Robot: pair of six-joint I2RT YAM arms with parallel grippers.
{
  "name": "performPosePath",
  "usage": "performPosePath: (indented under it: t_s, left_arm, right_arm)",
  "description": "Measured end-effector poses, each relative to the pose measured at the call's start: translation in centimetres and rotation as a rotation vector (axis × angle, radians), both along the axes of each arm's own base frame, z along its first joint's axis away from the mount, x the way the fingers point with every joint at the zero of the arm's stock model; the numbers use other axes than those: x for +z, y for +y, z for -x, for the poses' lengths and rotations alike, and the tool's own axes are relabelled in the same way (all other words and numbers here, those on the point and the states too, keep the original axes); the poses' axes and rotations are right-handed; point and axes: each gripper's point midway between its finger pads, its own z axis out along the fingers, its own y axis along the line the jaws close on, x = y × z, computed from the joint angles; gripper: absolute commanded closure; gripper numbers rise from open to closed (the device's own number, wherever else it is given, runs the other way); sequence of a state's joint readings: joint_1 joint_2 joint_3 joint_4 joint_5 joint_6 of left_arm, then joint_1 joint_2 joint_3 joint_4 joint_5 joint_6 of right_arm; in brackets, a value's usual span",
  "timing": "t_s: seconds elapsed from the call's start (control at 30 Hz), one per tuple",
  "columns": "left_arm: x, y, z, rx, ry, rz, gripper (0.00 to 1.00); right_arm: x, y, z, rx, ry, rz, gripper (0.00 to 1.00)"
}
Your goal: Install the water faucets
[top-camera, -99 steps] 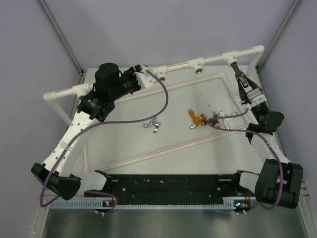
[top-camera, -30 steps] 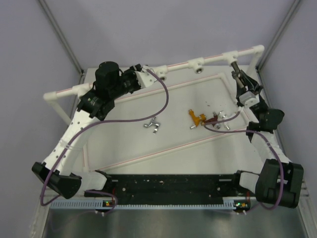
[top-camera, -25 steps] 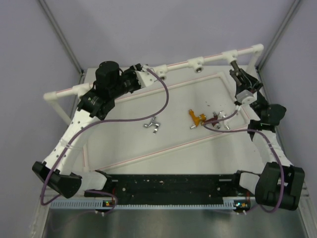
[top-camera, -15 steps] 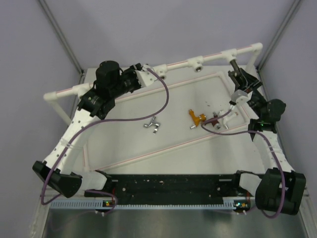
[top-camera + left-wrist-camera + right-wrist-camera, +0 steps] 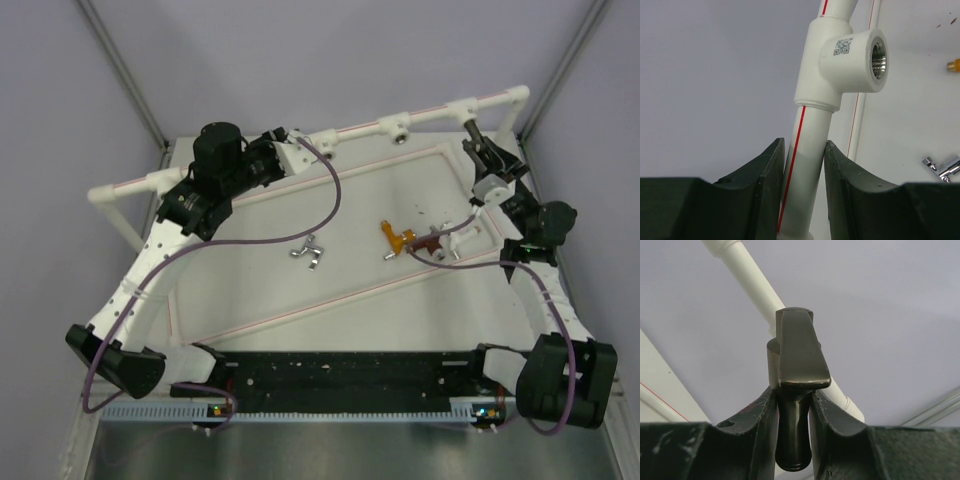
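Observation:
My right gripper [image 5: 484,152] [image 5: 792,407] is shut on the spout of a dark grey faucet [image 5: 473,132] [image 5: 796,355]. The faucet's far end sits at the right-hand socket [image 5: 462,108] of the white pipe rail [image 5: 430,117]. My left gripper [image 5: 298,152] [image 5: 803,167] is shut on the red-striped pipe [image 5: 807,150] just below an empty threaded socket [image 5: 860,60]. Loose on the table lie a silver faucet [image 5: 310,252] [image 5: 941,167], an orange-gold faucet [image 5: 395,238] and a reddish-brown faucet [image 5: 430,241].
A white pipe frame [image 5: 300,315] lies flat on the table around the loose faucets. The rail has another empty socket [image 5: 396,128] in its middle. Purple walls and metal posts [image 5: 125,70] close in the back and sides. A purple cable [image 5: 455,232] trails near the loose faucets.
My right wrist has twisted and swung toward the back, staying shut on the dark grey faucet at the socket. The left arm has kept still on the pipe.

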State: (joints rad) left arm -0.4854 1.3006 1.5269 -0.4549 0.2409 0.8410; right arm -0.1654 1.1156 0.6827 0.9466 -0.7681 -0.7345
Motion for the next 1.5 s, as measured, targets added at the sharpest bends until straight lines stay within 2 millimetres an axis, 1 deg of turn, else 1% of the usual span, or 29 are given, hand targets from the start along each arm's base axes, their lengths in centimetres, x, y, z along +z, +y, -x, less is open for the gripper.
performPosePath:
  t_s: [0.27, 0.6, 1.3, 1.5]
  left_arm:
    - [0.0, 0.0, 0.0, 0.000, 0.000, 0.000, 1.00]
    - [0.0, 0.0, 0.0, -0.001, 0.000, 0.000, 1.00]
    - [0.0, -0.3, 0.1, -0.007, -0.001, 0.001, 1.00]
    - [0.1, -0.3, 0.2, -0.007, -0.002, 0.001, 1.00]
  right_arm:
    - [0.2, 0.0, 0.1, 0.052, 0.091, -0.190, 1.00]
    - [0.4, -0.1, 0.1, 0.130, 0.184, -0.473, 1.00]
    - [0.6, -0.9, -0.1, 0.268, 0.317, -1.240, 1.00]
    - [0.4, -1.1, -0.3, 0.304, 0.356, -1.503, 1.00]
